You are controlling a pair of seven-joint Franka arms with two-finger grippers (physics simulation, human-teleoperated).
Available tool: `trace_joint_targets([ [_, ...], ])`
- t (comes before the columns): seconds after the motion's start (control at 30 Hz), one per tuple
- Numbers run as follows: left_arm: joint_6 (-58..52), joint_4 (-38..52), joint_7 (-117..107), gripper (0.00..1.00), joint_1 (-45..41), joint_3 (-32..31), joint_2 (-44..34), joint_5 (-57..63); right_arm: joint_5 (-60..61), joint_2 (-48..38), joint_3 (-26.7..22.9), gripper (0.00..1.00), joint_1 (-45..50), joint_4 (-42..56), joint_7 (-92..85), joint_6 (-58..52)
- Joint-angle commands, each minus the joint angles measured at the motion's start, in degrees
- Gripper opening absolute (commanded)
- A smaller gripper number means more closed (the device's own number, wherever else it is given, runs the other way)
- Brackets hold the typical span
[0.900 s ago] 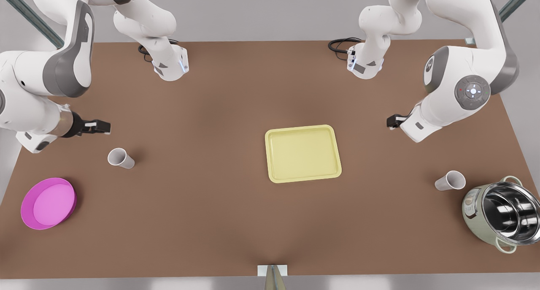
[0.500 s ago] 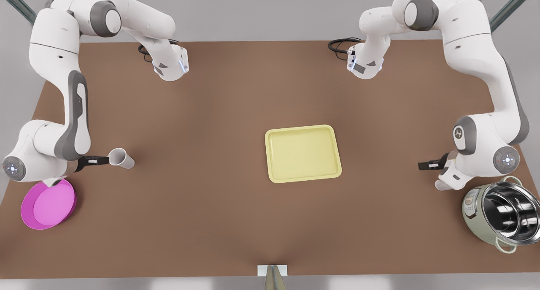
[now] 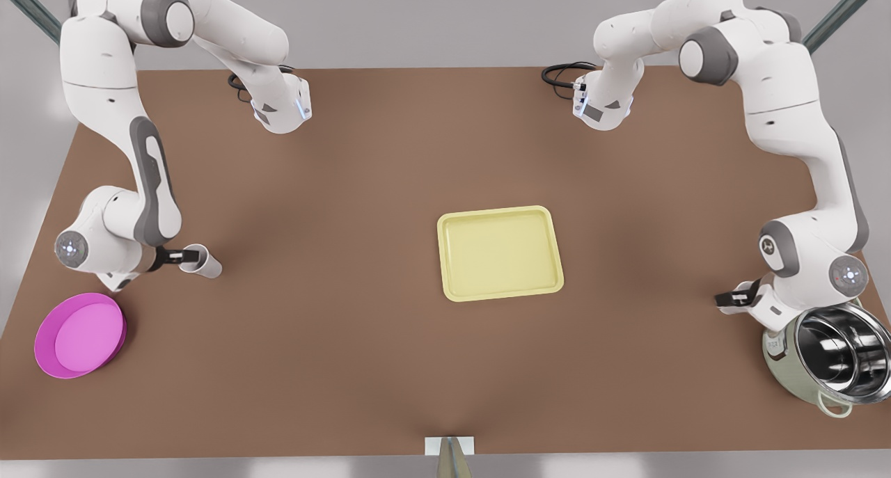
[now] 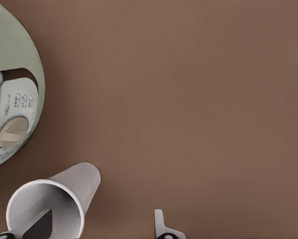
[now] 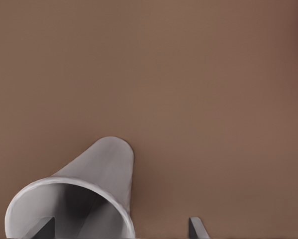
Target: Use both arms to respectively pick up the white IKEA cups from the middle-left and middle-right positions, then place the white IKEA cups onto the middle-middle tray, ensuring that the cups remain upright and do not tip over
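Observation:
One white cup (image 3: pixel 203 263) stands on the brown table at the front view's left. My right gripper (image 3: pixel 182 257) is at its rim and open; one finger (image 5: pixel 42 229) dips inside the cup (image 5: pixel 89 199), the other (image 5: pixel 198 229) stands outside. At the front view's right, my left gripper (image 3: pixel 731 298) is open the same way: one finger (image 4: pixel 39 224) sits inside the second cup (image 4: pixel 59 199), the other (image 4: pixel 161 226) outside. That arm's wrist hides this cup in the front view. The pale yellow tray (image 3: pixel 500 253) lies bare mid-table.
A steel pot (image 3: pixel 828 349) with a pale green shell (image 4: pixel 9 99) stands close beside the left gripper's wrist. A magenta-pink dish (image 3: pixel 80 335) lies near the right arm's wrist. Both arm bases sit along the table's far edge.
Both grippers came down from farther back on the table to the cups' rims. The left arm's wrist now covers the cup at the front view's right.

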Motion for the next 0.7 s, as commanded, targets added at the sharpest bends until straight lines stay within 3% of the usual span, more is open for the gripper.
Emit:
trace_joint_targets([
  [0.0,2.23,-0.05,7.88,1.0,1.06,0.0,0.37,-0.13,0.04,-0.01,0.0,1.0,-0.42,-1.14,-4.51,6.34],
  [0.13,2.23,-0.05,7.71,1.0,1.24,0.0,1.95,-0.13,0.04,1.31,0.08,0.95,-0.77,-1.41,-4.51,6.87],
  [0.2,2.23,-0.13,7.53,1.0,1.15,0.0,3.01,-0.3,0.04,1.57,0.0,0.74,-1.12,-1.32,-4.51,6.87],
  [0.3,2.31,-0.22,7.53,1.0,1.77,0.09,5.03,-0.3,-0.04,1.66,0.0,0.58,-0.95,-0.88,-4.51,6.87],
  [0.4,2.31,-0.4,7.53,1.0,2.38,0.09,5.47,-0.66,-0.13,1.66,0.08,0.3,-0.68,-0.26,-4.68,6.17],
  [0.43,2.23,-0.31,7.62,0.65,2.21,0.09,5.38,-0.48,-0.13,1.66,0.26,0.24,-0.6,-0.17,-4.68,6.08],
  [0.47,2.05,-0.31,7.79,0.48,2.21,0.09,5.29,-0.39,-0.05,1.66,0.44,0.21,-0.6,0.09,-4.6,5.9],
  [0.53,1.87,-0.22,7.79,0.42,2.21,0.0,4.77,-0.22,-0.13,1.57,0.61,0.21,-0.16,0.61,-4.6,5.73],
  [0.6,1.79,-0.13,7.62,0.21,1.94,0.0,4.42,-0.57,0.39,0.43,1.92,0.21,0.63,3.08,-4.33,1.16],
  [0.67,1.79,-0.13,7.44,0.21,1.86,0.0,4.06,-0.57,1.98,-1.94,5.88,0.21,0.63,3.78,-3.37,-1.12],
])
